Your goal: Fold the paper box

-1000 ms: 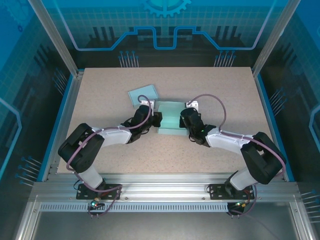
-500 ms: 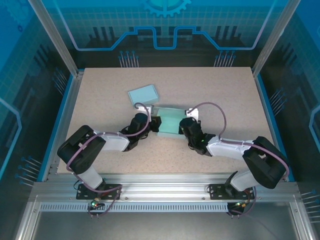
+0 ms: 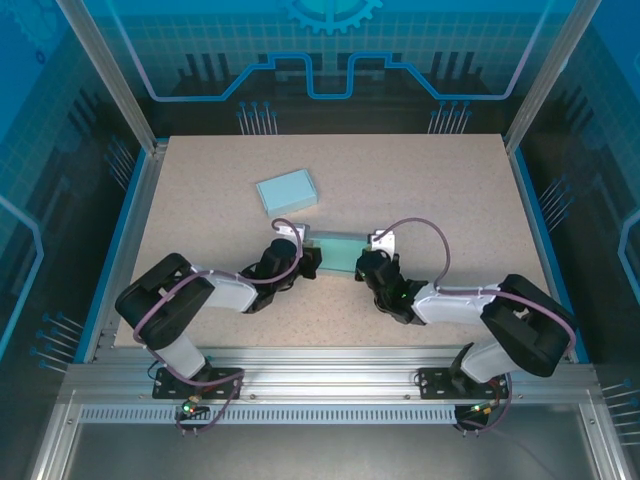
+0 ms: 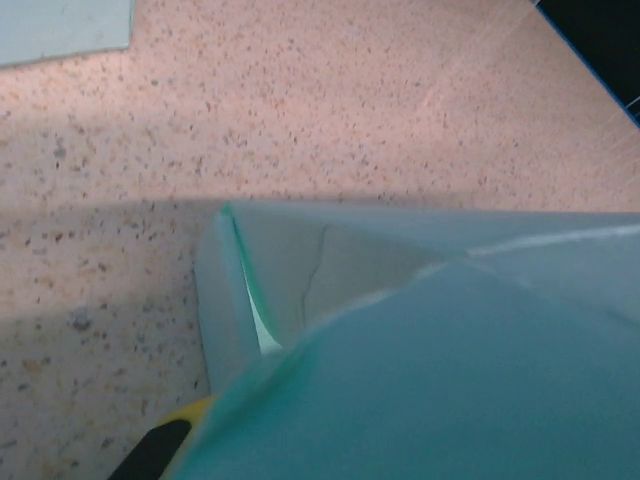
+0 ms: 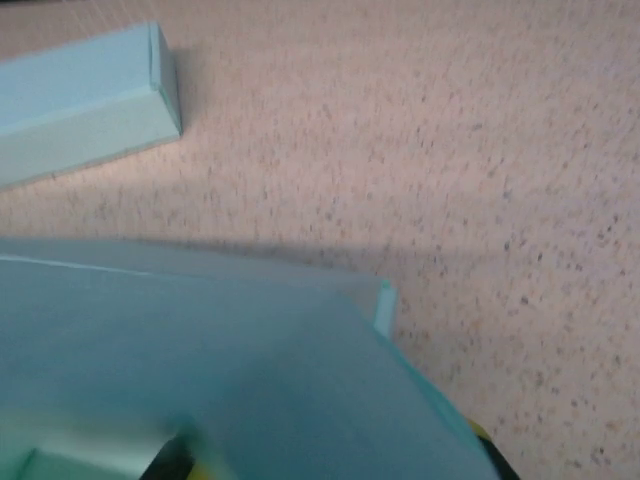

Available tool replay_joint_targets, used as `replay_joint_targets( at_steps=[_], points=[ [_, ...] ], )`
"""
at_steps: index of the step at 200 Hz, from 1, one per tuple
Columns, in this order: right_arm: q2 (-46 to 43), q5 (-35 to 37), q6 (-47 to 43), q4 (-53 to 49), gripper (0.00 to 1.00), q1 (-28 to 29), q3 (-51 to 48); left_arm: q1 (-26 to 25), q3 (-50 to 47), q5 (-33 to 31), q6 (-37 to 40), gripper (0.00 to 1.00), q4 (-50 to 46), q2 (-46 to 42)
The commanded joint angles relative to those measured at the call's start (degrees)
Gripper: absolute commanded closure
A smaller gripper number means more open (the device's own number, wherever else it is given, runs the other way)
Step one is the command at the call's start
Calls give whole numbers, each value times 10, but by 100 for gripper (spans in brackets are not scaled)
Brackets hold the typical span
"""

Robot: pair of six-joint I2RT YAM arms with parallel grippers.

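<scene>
My left pincer pinching the box at its left end, my right pincer pinching its right, spare box just left of centre toward the back of the worktop.

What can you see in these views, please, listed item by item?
paper box: one, pale teal, part-folded, mid-table between the grippers
closed box: one, pale teal, behind and left of it, apart
table: one, speckled beige, under everything
left gripper: one, black, jaws shut on the paper box's left side
right gripper: one, black, jaws shut on its right side
</scene>
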Motion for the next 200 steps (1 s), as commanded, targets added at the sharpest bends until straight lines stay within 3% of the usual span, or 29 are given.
replay_joint_targets(
  at_steps=[1,51,147,170,200],
  points=[
    [28,-43,29,-42,100,35,-12,-15,-20,45,4,89,-8,11],
    [29,-22,53,-52,100,38,-21,-15,-58,17,14,83,1,-34],
    [11,-14,55,-94,97,41,-11,-16,-108,-8,38,38,-100,-189],
    [10,-9,59,-114,92,49,-3,-17,-121,-16,36,26,-156,-240],
    [2,7,68,-161,75,68,13,-20,-145,-24,18,23,-244,-324]
  ],
)
